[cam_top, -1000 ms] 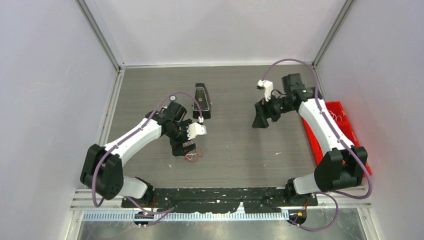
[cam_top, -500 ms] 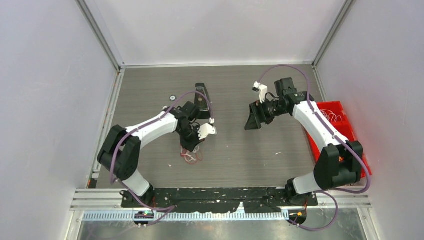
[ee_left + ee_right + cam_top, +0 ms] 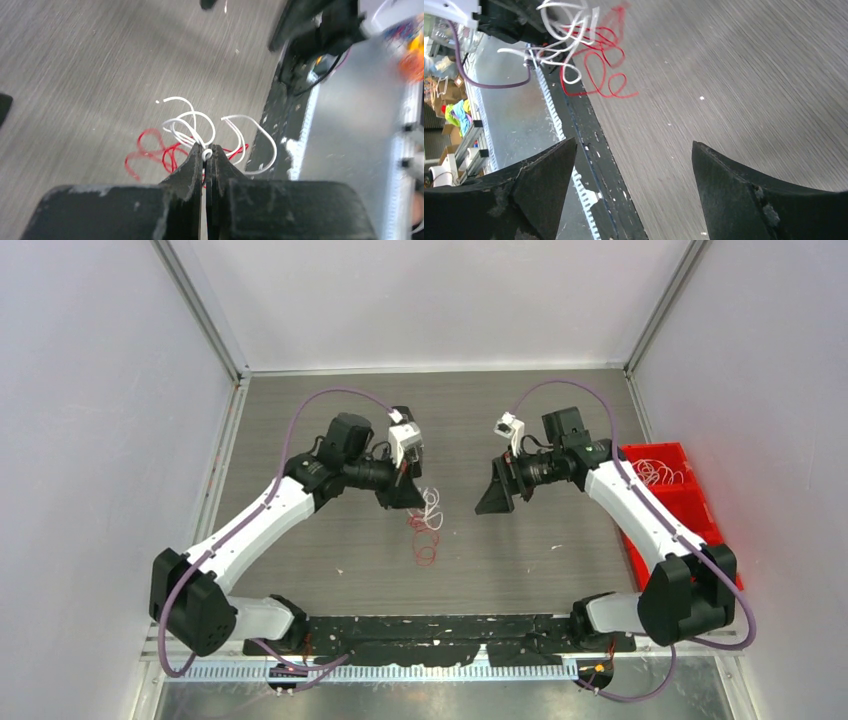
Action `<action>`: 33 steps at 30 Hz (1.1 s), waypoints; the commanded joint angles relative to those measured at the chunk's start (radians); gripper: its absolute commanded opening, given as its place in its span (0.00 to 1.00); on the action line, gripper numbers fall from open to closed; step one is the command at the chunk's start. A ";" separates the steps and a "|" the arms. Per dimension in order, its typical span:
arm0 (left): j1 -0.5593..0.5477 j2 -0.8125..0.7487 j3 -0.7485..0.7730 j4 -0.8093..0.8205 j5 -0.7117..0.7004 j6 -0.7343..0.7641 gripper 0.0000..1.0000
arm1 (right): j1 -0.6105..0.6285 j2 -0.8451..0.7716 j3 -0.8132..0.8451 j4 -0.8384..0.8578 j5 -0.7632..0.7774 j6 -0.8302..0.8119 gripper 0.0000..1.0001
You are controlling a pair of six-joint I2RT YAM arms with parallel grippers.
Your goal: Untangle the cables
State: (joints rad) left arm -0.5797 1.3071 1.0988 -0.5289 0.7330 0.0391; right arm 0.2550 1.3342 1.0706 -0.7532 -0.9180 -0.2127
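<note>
- Pinching a loop of the white cable (image 3: 431,504), the left gripper (image 3: 206,150) has its jaws pressed together on that single strand. The thin wire shows right at the tips in the left wrist view.
- The red cable (image 3: 426,543) is not in the jaws. It hangs below and behind the white loops, caught up in them, so it comes along with the white one.
- The small tangle sits mid-worktop, just in front of the left gripper and between the two arms. It looks to be held up off the worktop (image 3: 300,430). Whether the lowest red curl touches the surface I cannot tell.
- Holding by one colour only seems deliberate: one strand is fixed, which leaves the other free to be pulled away.
- The right gripper (image 3: 634,145) has its jaws wide apart and holds nothing. It faces the tangle from the other side, near but not touching.
- In the right wrist view, the red and white loops lie beyond its fingers, up and to the left.
- That pose reads as getting ready to take the red cable, so the two arms can draw apart.
- A red bin (image 3: 700,502) stands at the right edge of the worktop with more thin wire curled inside, likely the place for sorted strands.
- The step in hand, then, is separating red from white, and it is not yet done.
</note>
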 commanded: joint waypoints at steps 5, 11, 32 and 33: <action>0.152 -0.013 -0.195 0.622 0.099 -0.814 0.00 | 0.132 -0.164 -0.126 0.357 -0.029 0.194 0.92; 0.173 -0.027 -0.227 0.658 0.054 -0.870 0.00 | 0.259 -0.152 -0.185 0.542 0.124 0.251 0.92; 0.313 -0.021 -0.375 0.799 0.015 -1.140 0.00 | 0.570 0.183 -0.183 1.102 0.509 0.298 0.98; 0.313 -0.025 -0.377 0.798 0.015 -1.143 0.00 | 0.574 0.207 -0.180 1.118 0.528 0.299 0.96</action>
State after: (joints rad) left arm -0.2733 1.3025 0.7311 0.2169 0.7513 -1.0679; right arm 0.8078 1.4948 0.8330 0.2043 -0.5201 0.1040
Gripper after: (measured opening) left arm 0.023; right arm 0.978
